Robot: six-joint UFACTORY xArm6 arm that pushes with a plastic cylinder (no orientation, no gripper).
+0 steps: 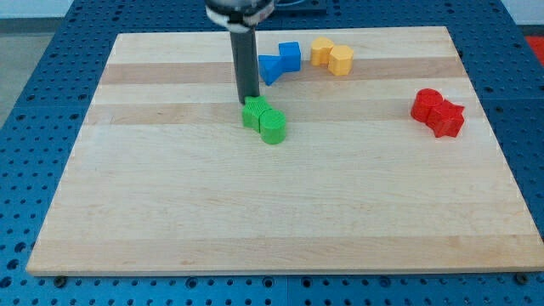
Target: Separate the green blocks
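Two green blocks touch each other left of the board's middle: a green star-like block (254, 112) and a green cylinder (273, 127) at its lower right. My dark rod comes down from the view's top, and my tip (249, 101) stands at the upper left edge of the green star-like block, touching or nearly touching it.
A blue triangular block (269, 68) and a blue cube (290, 56) sit together just right of the rod. Two yellow blocks (331, 56) lie at the top centre-right. Two red blocks (438, 111) lie at the right. The wooden board (170, 212) sits on a blue perforated table.
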